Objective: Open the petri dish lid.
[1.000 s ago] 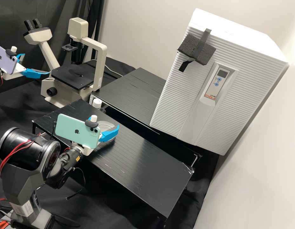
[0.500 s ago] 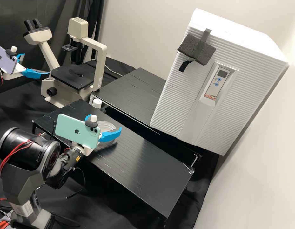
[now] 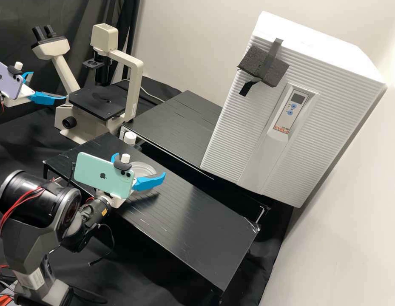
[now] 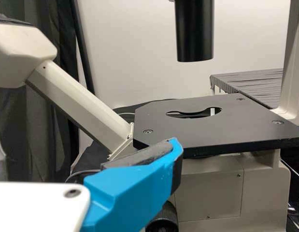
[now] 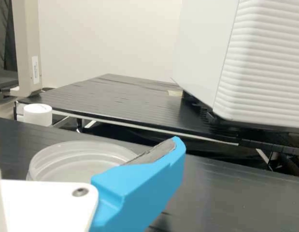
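Dish [image 3: 143, 168] sits on the bench [image 3: 197, 229], just left of centre in the high view. I judge it light, stiff, slick and liable to crack if squeezed hard; best hold is on opposite sides of its upper rim. Lid and base I cannot tell apart. Right gripper [image 3: 140, 165], at the dish: fingers wide apart, holding nothing. Left gripper [image 3: 49, 86], upper left: fingers well apart, empty. Versus 1 s ago: right fingers spread wider; I note no clear shift of the dish.
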